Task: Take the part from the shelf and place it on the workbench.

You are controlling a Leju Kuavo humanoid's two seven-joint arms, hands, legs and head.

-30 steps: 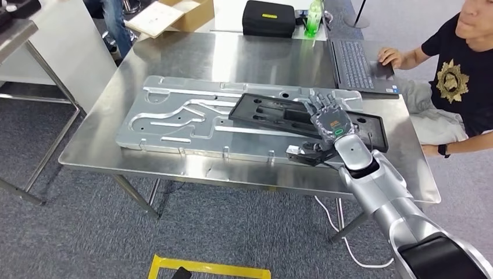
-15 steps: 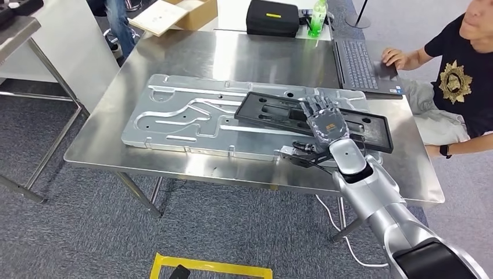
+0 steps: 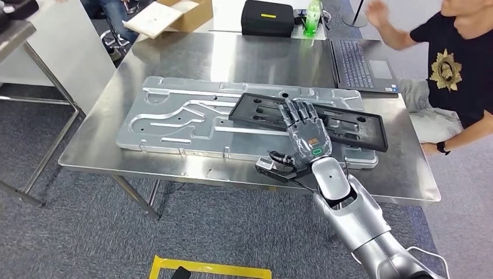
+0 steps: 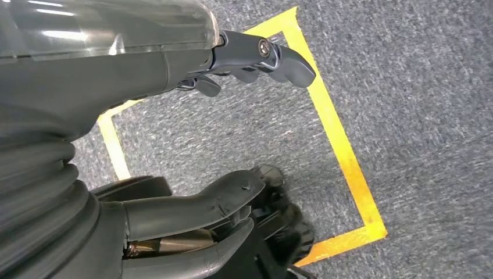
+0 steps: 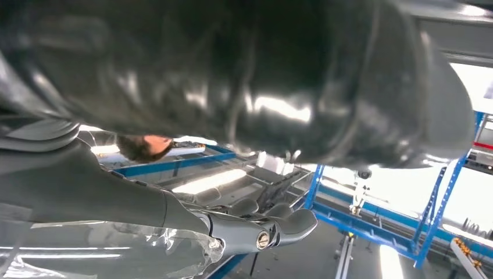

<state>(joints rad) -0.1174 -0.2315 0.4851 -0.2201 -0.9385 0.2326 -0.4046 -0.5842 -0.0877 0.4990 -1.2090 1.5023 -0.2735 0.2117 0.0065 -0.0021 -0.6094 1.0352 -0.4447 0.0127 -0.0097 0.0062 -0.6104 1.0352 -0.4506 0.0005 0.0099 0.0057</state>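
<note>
My right robot hand is raised, fingers spread and holding nothing; my left robot hand hangs down, fingers loosely extended.

Looked like a robotics lab or test workshop to me, not anyone's home. I was looking at a stainless steel workbench on grey carpet, with yellow floor tape marking out a standing spot. A laptop sat open at the far corner with a person seated by it, plus a black equipment case and an opened cardboard box behind. The right wrist view caught blue steel racking and strip lights overhead.
</note>
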